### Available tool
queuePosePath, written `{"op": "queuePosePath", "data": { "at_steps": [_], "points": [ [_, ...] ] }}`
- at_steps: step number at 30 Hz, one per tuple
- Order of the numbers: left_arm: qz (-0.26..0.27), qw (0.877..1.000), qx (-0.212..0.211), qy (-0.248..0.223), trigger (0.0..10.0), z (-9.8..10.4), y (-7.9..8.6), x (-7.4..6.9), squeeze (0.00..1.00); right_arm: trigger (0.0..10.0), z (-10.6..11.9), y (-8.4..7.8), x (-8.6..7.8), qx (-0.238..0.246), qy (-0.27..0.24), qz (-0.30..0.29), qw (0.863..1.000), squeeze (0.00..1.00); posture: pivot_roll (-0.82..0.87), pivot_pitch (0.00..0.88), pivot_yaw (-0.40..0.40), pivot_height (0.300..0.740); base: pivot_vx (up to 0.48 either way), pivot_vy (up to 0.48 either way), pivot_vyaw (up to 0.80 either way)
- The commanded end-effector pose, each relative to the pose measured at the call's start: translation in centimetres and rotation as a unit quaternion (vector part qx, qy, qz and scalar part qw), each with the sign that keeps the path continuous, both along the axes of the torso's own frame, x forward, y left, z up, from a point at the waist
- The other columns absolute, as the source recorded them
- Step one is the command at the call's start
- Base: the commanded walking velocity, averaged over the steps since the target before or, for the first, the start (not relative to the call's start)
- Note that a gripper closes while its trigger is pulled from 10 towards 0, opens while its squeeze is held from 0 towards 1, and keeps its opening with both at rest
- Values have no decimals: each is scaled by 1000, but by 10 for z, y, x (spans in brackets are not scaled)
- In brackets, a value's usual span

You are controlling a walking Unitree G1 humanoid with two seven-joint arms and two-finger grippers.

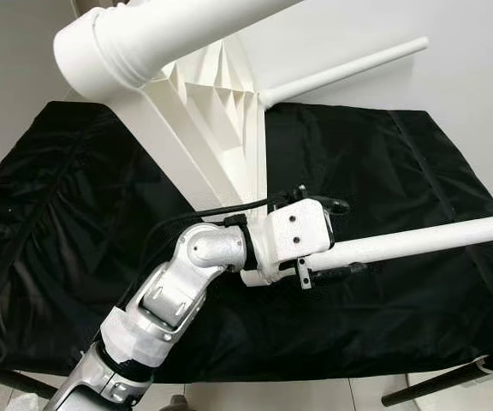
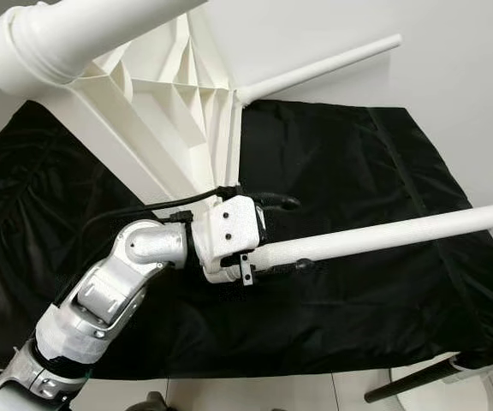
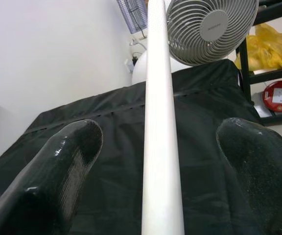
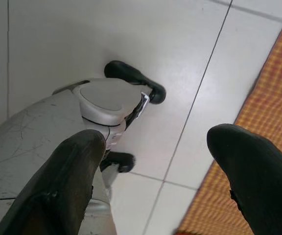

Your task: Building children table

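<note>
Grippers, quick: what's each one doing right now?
Left gripper: fingers spread wide around the white table leg, not clamping it.
Right gripper: open, empty, hanging over the floor tiles.

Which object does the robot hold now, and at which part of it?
The left gripper is around a white table leg, near its thicker end. Whether the fingers press it, I cannot tell. The right gripper hangs open, holding nothing.

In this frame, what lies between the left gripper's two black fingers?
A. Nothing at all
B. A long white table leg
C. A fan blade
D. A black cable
B: the left wrist view shows the white table leg running between the left gripper's spread fingers, above the black cloth.
</note>
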State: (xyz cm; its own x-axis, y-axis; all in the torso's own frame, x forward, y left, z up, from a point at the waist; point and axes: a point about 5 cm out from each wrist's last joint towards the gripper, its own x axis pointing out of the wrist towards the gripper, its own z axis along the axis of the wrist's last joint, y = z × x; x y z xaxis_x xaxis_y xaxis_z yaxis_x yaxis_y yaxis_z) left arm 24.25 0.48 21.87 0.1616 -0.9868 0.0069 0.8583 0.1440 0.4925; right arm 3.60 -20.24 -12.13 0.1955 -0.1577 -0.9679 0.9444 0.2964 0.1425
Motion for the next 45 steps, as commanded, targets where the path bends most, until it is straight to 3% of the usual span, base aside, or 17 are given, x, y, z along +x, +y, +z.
{"op": "queuePosePath", "data": {
  "at_steps": [1, 8, 19, 20, 27, 37, 45],
  "points": [
    [17, 1000, -11, 3, 10000, 0, 1, 0, 0, 10000, -4, 19, -8, -70, 57, 358, 929, 0, 35, 0, 0, 740, 0, 0, 0],
    [23, 1000, -14, 5, 10000, 0, 3, 0, 0, 10000, -4, 19, -9, -70, 58, 360, 929, 0, 35, 0, 0, 740, 0, 0, 0],
    [-1, 998, 17, 58, 10000, -4, 17, -5, 0, 10000, -3, 16, -4, -79, 57, 377, 921, 0, 62, 0, 0, 740, 0, 0, 0],
    [-3, 997, 23, 68, 10000, -5, 18, -5, 0, 10000, -3, 15, -3, -81, 56, 381, 919, 0, 62, 92, 132, 740, 0, 0, 0],
    [-7, 995, 28, 91, 10000, -5, 19, -6, 0, 10000, -1, 6, 8, -95, 51, 397, 911, 0, 59, 94, 122, 740, 0, 0, 0],
    [-8, 995, 26, 95, 10000, 0, 18, -1, 0, 10000, 3, -8, 28, -120, 40, 411, 903, 0, 45, 72, 122, 740, 0, 0, 0],
    [-7, 995, 24, 92, 10000, 2, 16, 1, 0, 10000, 5, -11, 34, -128, 36, 417, 899, 0, 45, 61, 123, 740, 0, 0, 0]
  ]
}}
